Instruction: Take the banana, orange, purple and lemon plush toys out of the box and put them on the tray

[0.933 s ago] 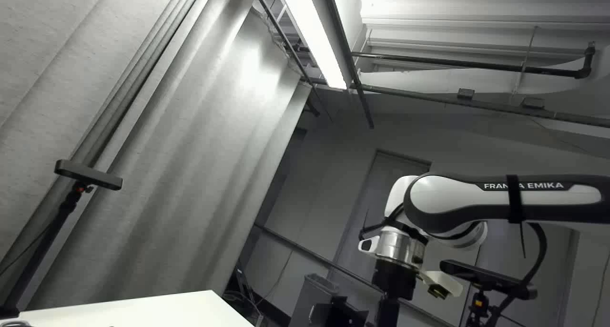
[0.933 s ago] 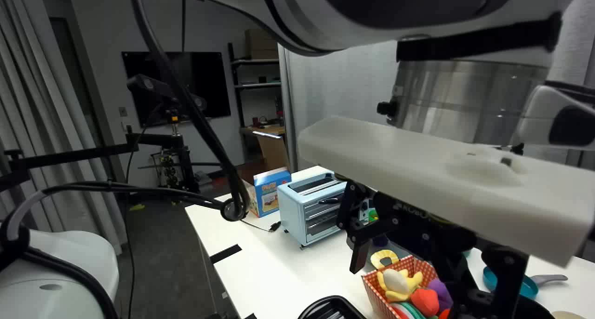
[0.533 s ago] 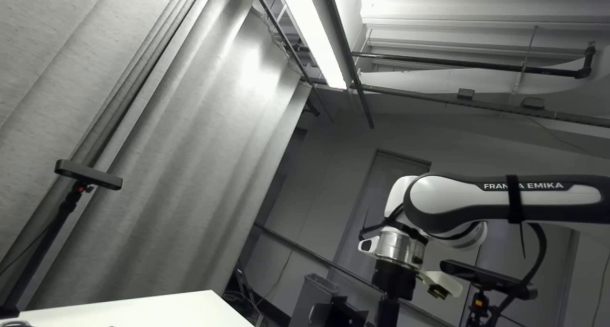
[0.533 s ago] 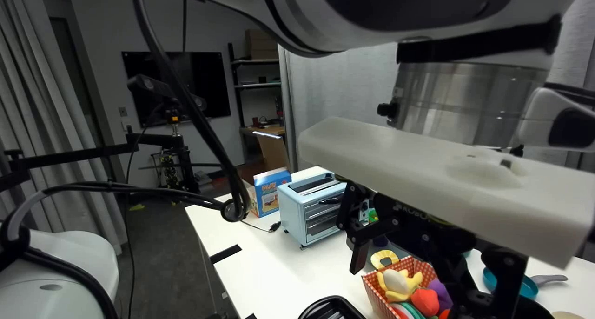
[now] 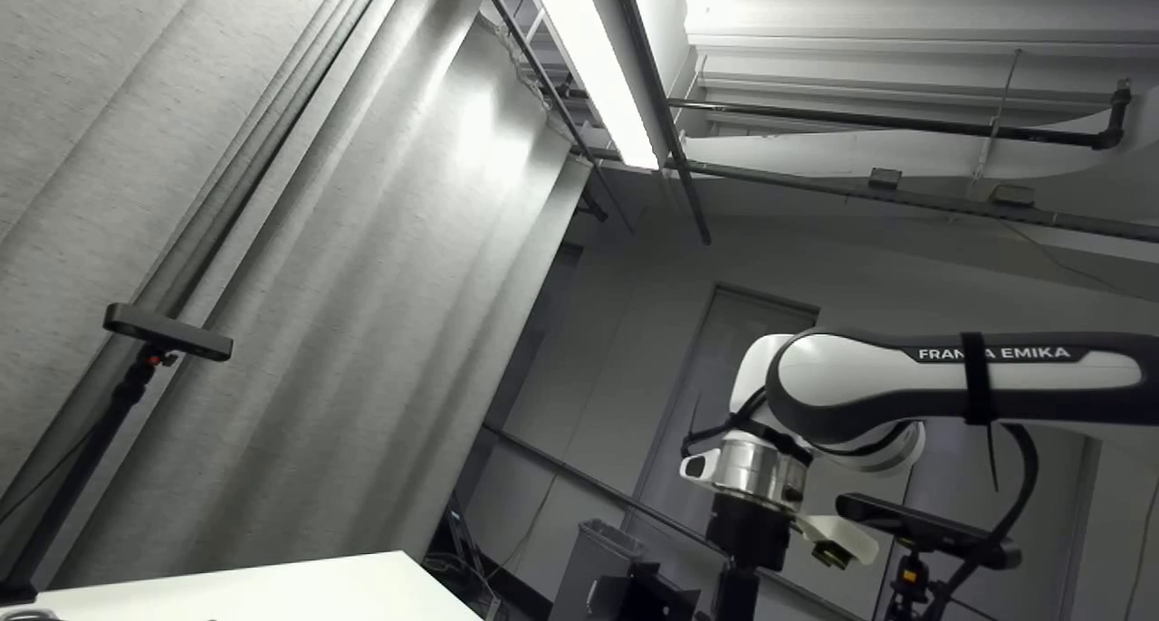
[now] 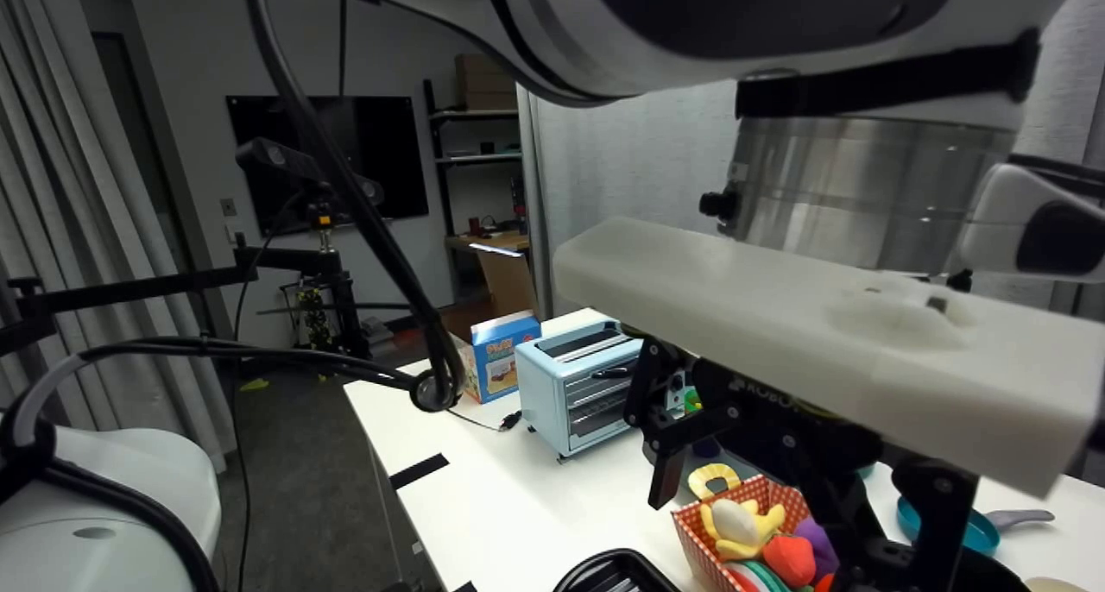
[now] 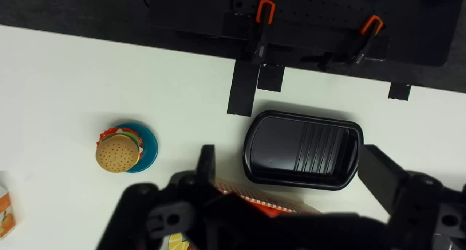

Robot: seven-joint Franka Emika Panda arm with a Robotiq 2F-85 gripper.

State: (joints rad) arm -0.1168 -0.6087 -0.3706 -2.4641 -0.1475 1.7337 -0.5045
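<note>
The red-and-white checked box (image 6: 691, 547) stands on the table in an exterior view. In it are a yellow-and-white banana plush (image 6: 741, 527), a purple plush (image 6: 818, 544), a red plush (image 6: 790, 559) and a green-and-white piece (image 6: 765, 573). I cannot make out the orange plush. A yellow segmented piece (image 7: 178, 242), perhaps the lemon, shows partly in the wrist view. The black tray (image 7: 276, 144) lies beside the box with its ridged floor bare. My gripper (image 7: 289, 159) is open, fingers wide apart with nothing between them, above the box and tray; it also shows in an exterior view (image 6: 798, 514).
A toy burger (image 7: 117, 153) on a blue dish and a carton (image 7: 6, 214) lie left in the wrist view. A blue toaster oven (image 6: 578, 385), a playset box (image 6: 496, 359), a yellow ring (image 6: 713, 480) and a teal pan (image 6: 980, 532) stand on the table.
</note>
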